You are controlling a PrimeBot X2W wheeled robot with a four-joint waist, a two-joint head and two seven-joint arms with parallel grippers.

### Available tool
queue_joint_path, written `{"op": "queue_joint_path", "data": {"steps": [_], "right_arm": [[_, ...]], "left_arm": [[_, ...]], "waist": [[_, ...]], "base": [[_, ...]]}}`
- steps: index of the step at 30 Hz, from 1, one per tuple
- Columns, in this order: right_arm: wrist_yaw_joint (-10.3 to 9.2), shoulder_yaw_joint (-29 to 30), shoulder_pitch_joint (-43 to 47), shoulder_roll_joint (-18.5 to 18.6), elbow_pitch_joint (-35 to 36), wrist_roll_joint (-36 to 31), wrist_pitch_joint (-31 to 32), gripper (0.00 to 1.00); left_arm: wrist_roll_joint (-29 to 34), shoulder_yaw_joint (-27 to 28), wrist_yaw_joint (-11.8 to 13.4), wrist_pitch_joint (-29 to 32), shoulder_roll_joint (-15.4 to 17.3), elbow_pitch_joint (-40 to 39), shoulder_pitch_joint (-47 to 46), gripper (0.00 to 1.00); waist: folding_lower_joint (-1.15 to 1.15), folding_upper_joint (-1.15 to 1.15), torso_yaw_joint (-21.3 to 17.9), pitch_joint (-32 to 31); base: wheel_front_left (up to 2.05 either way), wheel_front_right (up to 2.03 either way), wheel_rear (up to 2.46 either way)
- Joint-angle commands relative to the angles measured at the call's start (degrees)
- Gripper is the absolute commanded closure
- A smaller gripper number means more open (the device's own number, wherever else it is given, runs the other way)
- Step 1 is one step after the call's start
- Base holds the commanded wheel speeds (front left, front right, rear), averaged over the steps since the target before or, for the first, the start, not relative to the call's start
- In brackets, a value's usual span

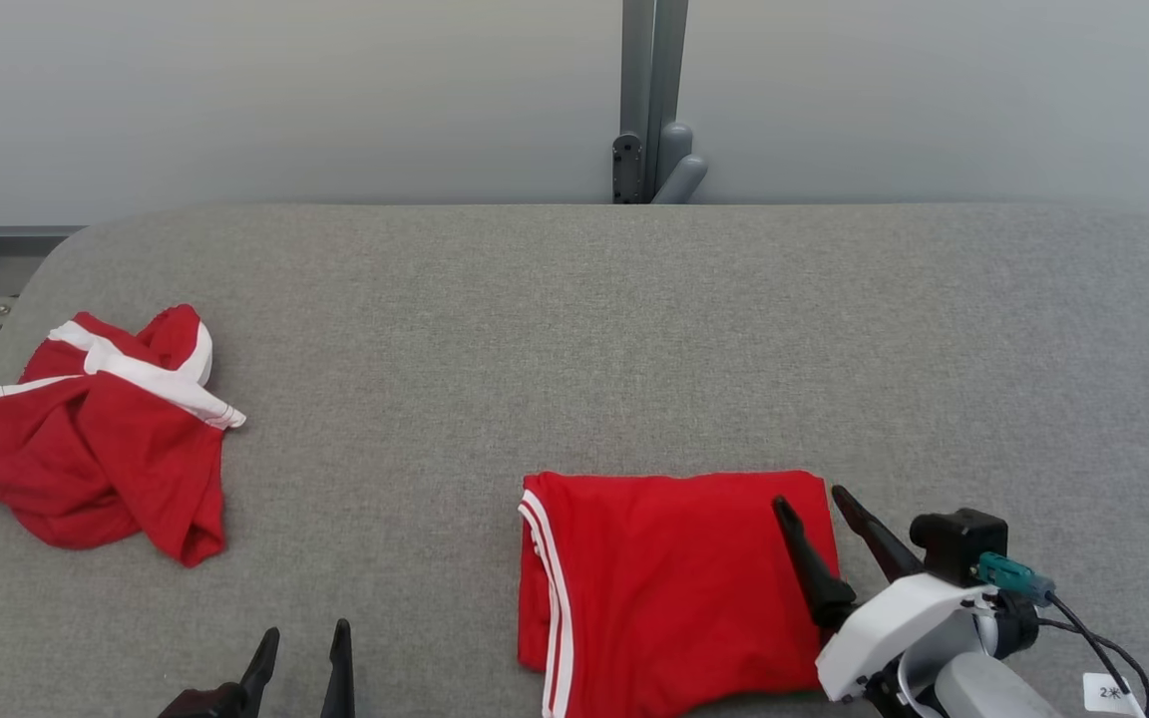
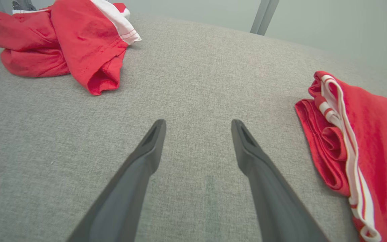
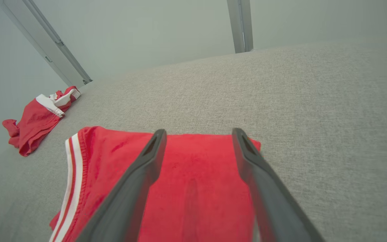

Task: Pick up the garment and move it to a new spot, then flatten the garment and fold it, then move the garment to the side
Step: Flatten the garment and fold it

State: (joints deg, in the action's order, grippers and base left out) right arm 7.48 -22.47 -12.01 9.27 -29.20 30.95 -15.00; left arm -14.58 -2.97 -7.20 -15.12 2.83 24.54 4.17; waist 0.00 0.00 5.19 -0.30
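Folded garment (image 1: 674, 588), grey table (image 1: 574, 329), pale wall (image 1: 285, 100)

Table (image 1: 574, 329): spreads before me, both garments on it.
Folded garment (image 1: 674, 588): near edge, right of centre.
Crumpled garment (image 1: 106, 439): left side, well apart from the folded one.
My right gripper (image 1: 811, 497): over the folded garment's right edge.
My left gripper (image 1: 305, 630): near edge, between the garments.
Post (image 1: 652, 100): behind the far edge.

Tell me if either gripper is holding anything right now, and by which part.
Nothing is held. The right gripper stands open over the right edge of the folded red garment, and the left gripper is open above the grey table.
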Motion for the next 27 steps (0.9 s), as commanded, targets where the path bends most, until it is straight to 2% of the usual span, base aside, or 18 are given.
{"op": "queue_joint_path", "data": {"steps": [1, 12, 19, 27], "right_arm": [[0.0, 1.25, 1.13, 0.05, 0.09, -1.15, -0.24, 0.0], [0.0, 12.06, 5.55, -2.45, 3.29, -11.12, -0.23, 0.0], [0.0, 16.83, 7.38, -3.76, 5.62, -15.36, -0.23, 0.0], [0.0, 19.7, 9.18, -4.78, 6.97, -17.58, -0.21, 0.0]], "left_arm": [[0.38, 0.41, 0.15, 0.0, 0.14, -0.3, 0.74, 0.0], [1.74, 2.01, 0.78, 0.0, 0.14, -1.95, 1.53, 0.0], [2.37, 3.11, 0.75, 0.0, 0.14, -2.91, 1.54, 0.0], [3.03, 4.45, 0.73, 0.0, 0.15, -4.27, 2.52, 0.0]], "waist": [[0.0, 0.0, -0.37, -0.22], [0.0, 0.0, -3.19, -1.31], [0.0, 0.0, -4.91, -1.97], [0.0, 0.0, -6.46, -3.42]], "base": [[0.0, 0.0, 0.0], [0.0, 0.0, 0.0], [0.0, 0.0, 0.0], [0.0, 0.0, 0.0]]}}
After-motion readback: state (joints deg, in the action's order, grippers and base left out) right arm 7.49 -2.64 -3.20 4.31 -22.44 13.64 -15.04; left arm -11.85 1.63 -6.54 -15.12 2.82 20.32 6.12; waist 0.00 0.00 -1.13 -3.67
